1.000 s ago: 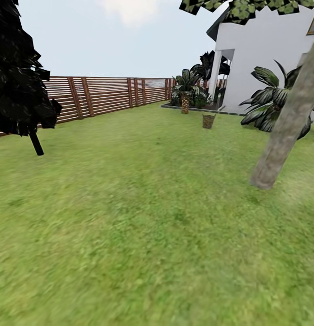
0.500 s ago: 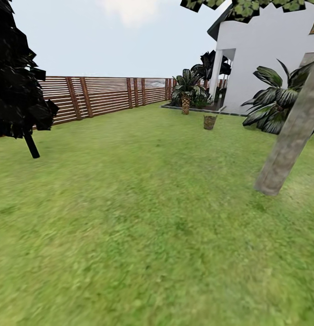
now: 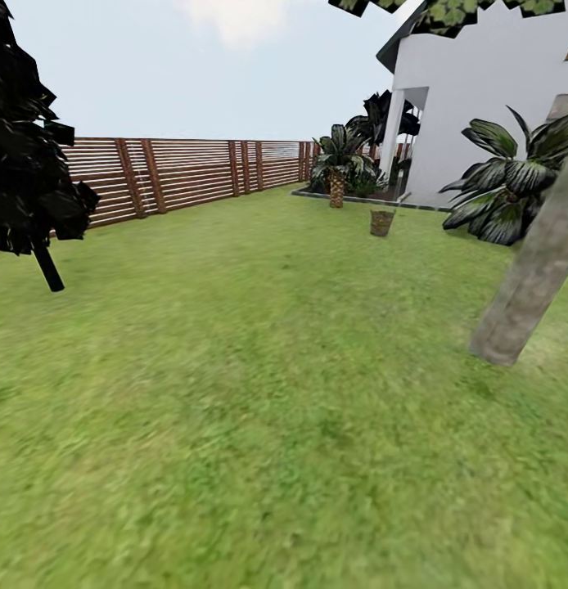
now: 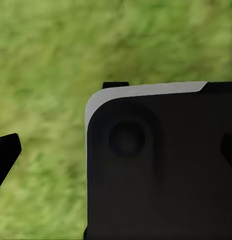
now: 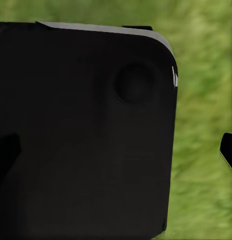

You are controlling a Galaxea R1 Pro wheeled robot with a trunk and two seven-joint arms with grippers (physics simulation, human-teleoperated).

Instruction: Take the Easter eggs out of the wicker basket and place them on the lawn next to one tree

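Transit step, by my judgement: wicker basket (image 3: pixel 381 222) stands far off at one o'clock on the lawn (image 3: pixel 259 393); eggs indiscernible. Finger state of both grippers is open. Next: drive closer.

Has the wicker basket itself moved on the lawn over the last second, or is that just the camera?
No. The wicker basket keeps its place beside the paved edge and short palm; the whole picture shifted together, so the camera moved.
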